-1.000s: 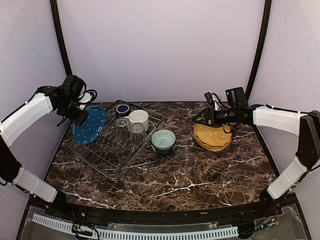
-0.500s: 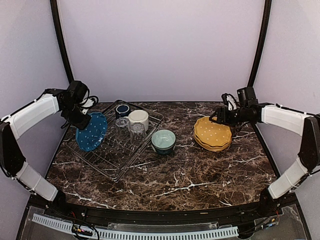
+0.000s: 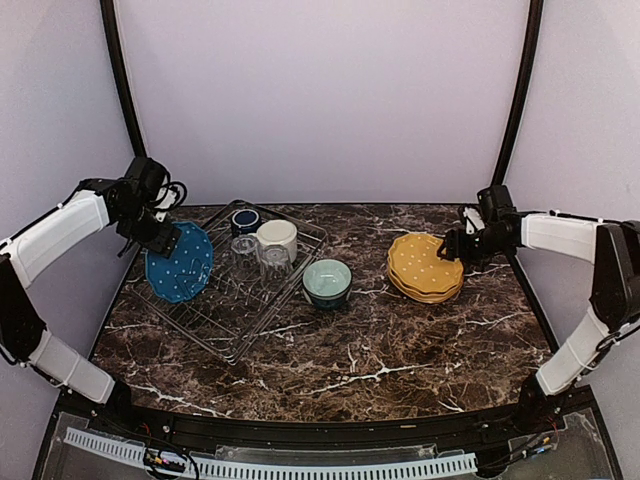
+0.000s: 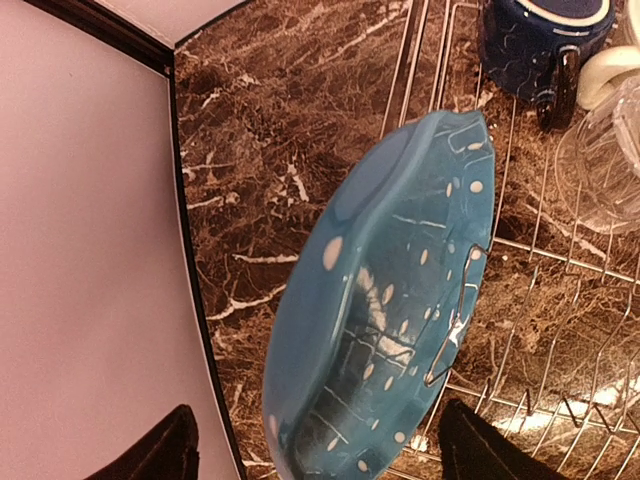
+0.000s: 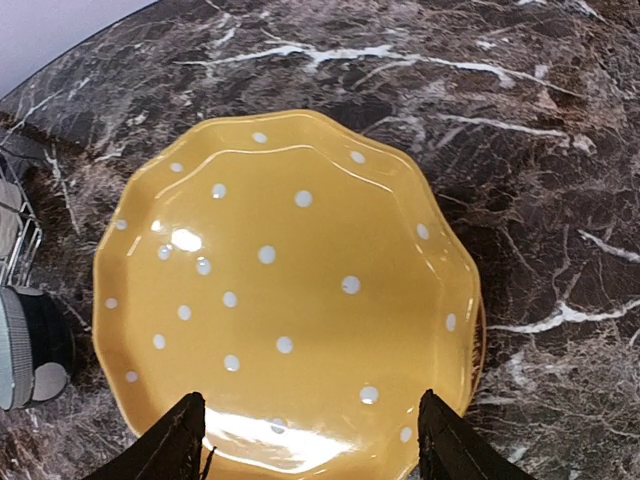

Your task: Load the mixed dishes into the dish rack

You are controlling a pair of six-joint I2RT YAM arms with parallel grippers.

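Blue dotted plate (image 4: 390, 320) tilted on edge in dish rack (image 4: 560, 330), between spread fingers of left gripper (image 4: 318, 415), jaws open, not clamping, mustard-yellow plate (image 5: 285, 270) flat on table (image 5: 560, 150), directly ahead of right gripper (image 5: 308, 400), jaws open over plate's near edge

blue plate (image 4: 390, 310) had pale dots | mustard-yellow plate (image 5: 285, 290) had white dots | I saw dark blue mug (image 3: 245, 221), cream mug (image 3: 277, 238), pale-teal bowl (image 3: 327, 280) | table (image 3: 400, 345) was dark brown, white-veined | my fingers (image 5: 185, 440) were black

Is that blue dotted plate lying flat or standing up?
Standing on edge, tilted: the blue dotted plate leans against wires of the dish rack.
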